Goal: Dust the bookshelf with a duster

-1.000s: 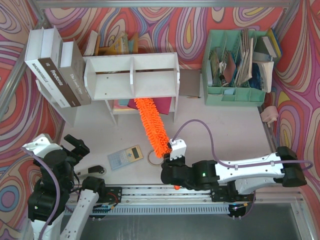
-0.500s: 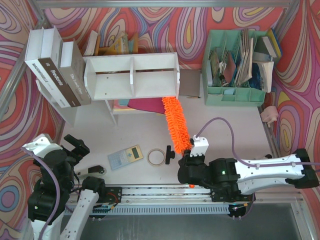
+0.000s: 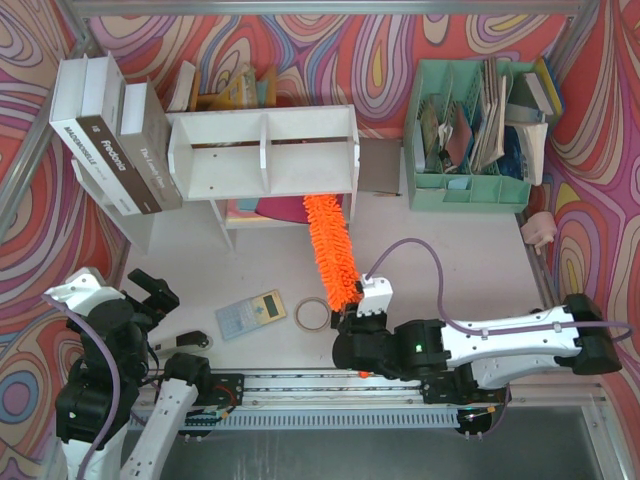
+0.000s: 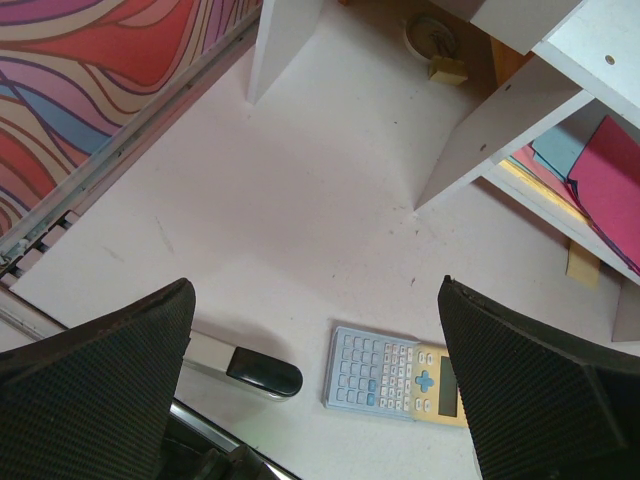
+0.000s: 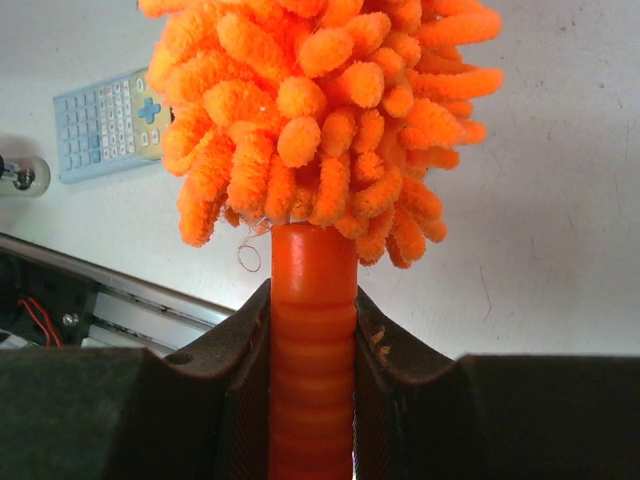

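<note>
Fluffy duster (image 3: pixel 332 250), ribbed glossy plastic handle (image 5: pixel 311 350)

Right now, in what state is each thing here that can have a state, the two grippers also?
bookshelf: upright on its legs.
duster: held by its handle, fluffy tip under the bookshelf's right compartment.
right gripper: shut on the duster.
left gripper: open, holding nothing.
calculator: lying flat, keys up.
tape roll: lying flat.
organizer: upright, stuffed with papers.
</note>
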You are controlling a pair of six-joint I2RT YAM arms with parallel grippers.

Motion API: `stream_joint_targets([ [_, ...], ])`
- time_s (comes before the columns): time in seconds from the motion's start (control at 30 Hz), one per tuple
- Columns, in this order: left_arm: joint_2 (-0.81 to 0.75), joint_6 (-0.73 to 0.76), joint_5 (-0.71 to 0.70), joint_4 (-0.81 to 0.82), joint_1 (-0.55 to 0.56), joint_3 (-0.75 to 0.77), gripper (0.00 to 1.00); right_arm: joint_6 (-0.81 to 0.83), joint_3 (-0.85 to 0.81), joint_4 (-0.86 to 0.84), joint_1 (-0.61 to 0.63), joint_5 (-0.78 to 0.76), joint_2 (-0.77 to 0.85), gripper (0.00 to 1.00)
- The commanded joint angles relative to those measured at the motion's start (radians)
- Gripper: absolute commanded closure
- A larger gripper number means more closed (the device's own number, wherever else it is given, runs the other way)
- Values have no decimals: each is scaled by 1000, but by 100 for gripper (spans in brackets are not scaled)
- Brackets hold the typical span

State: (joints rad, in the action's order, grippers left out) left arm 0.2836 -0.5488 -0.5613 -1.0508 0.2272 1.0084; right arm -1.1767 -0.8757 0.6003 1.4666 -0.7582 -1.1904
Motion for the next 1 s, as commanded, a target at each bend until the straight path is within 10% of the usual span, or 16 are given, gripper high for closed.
stream_joint_targets([
  [0.0, 5, 14, -5, 9, -8, -13, 2, -124, 18, 106, 1, -107, 79, 100],
  [0.97, 11, 15, -1, 11, -8, -13, 2, -48, -6, 55, -23, -95, 76, 100],
])
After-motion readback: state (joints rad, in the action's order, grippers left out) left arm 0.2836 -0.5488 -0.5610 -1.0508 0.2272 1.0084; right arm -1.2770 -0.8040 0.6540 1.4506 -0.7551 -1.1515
